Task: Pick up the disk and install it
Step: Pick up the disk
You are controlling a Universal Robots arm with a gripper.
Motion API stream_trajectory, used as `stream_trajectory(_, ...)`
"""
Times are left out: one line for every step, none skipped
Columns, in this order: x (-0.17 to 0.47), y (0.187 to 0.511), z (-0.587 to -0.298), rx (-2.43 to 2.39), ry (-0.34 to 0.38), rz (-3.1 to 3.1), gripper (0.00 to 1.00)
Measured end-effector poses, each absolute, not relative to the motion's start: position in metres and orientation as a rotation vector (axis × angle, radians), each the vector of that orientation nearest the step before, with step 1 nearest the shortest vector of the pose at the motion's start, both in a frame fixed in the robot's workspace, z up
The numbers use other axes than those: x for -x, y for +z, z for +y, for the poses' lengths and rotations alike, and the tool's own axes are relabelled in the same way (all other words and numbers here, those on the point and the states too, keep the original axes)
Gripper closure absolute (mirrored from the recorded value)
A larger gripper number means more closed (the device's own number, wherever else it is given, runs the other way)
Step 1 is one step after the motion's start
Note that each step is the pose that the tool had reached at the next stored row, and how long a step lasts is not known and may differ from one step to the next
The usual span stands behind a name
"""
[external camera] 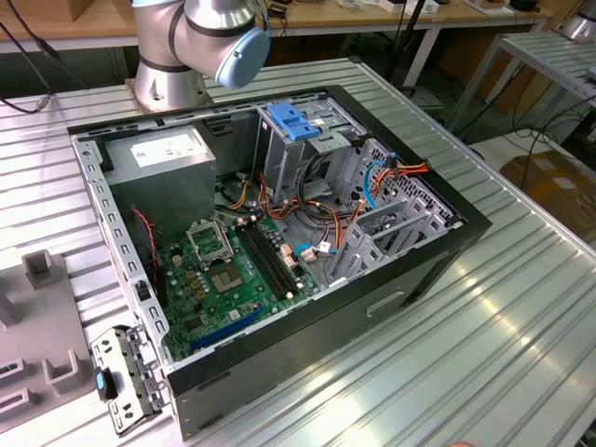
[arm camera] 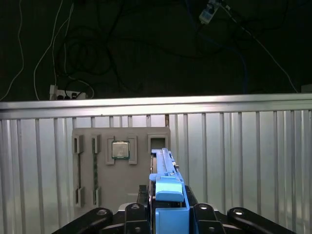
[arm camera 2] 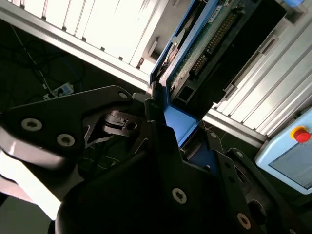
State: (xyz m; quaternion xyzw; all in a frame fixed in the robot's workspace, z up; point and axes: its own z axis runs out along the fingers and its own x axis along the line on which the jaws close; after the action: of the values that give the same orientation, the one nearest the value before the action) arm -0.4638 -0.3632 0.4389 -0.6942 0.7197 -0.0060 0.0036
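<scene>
In the exterior view we are looking at the arm (external camera: 205, 37) rising behind an open computer case (external camera: 428, 270) on the ribbed table (external camera: 484, 354). Inside the case are a motherboard (external camera: 233, 270), a grey power-supply box (external camera: 163, 163) and a blue bracket (external camera: 293, 121).

In the second wrist view we are seeing the gripper (arm camera 2: 163, 109) clamping the blue rail of the disk (arm camera 2: 195, 48).

In the first wrist view the gripper (arm camera: 168, 204) is holding the disk (arm camera: 165, 168) edge-on, with a grey fixture plate (arm camera: 122, 180) carrying a processor chip (arm camera: 120, 149) beyond it. We cannot tell whether disk and plate are touching.
</scene>
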Motion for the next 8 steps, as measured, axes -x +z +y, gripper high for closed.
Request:
stream_trajectory(0.4638, 0.4402, -0.3632, 2.176, -0.018, 2.256, 0.63)
stream_trajectory(0.4638, 0.4414, -0.3632, 2.176, -0.018, 2.256, 0.63)
stream_trajectory(0.4638, 0.4424, -0.3632, 2.176, -0.018, 2.256, 0.63)
stream_trajectory(0.4638, 0.4439, -0.3632, 2.176, -0.018, 2.257, 0.63)
stream_trajectory(0.4638, 0.4452, -0.3632, 2.177, -0.017, 2.257, 0.63)
stream_trajectory(0.4638, 0.4460, -0.3632, 2.177, -0.017, 2.257, 0.63)
stream_trajectory(0.4638, 0.4471, -0.3632, 2.177, -0.017, 2.257, 0.63)
stream_trajectory(0.4638, 0.4482, -0.3632, 2.177, -0.017, 2.257, 0.63)
